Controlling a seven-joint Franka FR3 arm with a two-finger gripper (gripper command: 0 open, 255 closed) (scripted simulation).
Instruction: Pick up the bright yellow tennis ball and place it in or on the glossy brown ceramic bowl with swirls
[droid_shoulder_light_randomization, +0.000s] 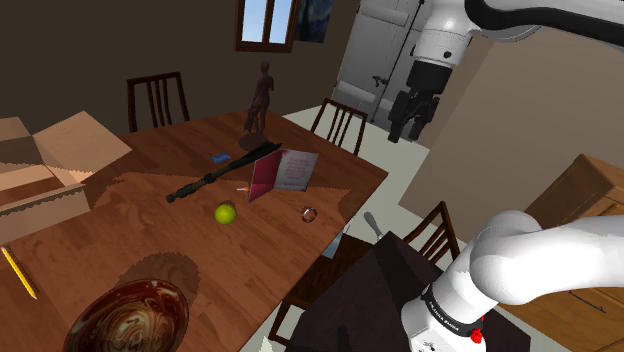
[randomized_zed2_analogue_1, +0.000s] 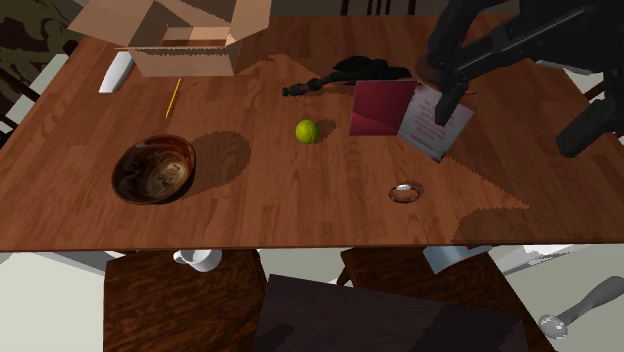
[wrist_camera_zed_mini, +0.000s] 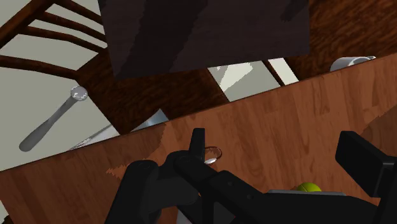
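While poised high over the table (droid_shoulder_light_randomization: 120, 250) edge, holds gripper (droid_shoulder_light_randomization: 408, 130) fingers wide apart, clasping nothing. Finds tennis ball (droid_shoulder_light_randomization: 225, 212) mid-table amid bare wood, well apart from brown bowl (droid_shoulder_light_randomization: 130, 318) by an edge. Shows figurine (droid_shoulder_light_randomization: 260, 95) from shoulder view, mug (randomized_zed2_analogue_1: 200, 258) from second exterior view.

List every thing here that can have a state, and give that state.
end effector: open, holding nothing, raised above the table.
tennis ball: loose on the table, not held.
brown bowl: upright, nothing in it.
cardboard box: flaps open.
red booklet: open, propped up on the table.
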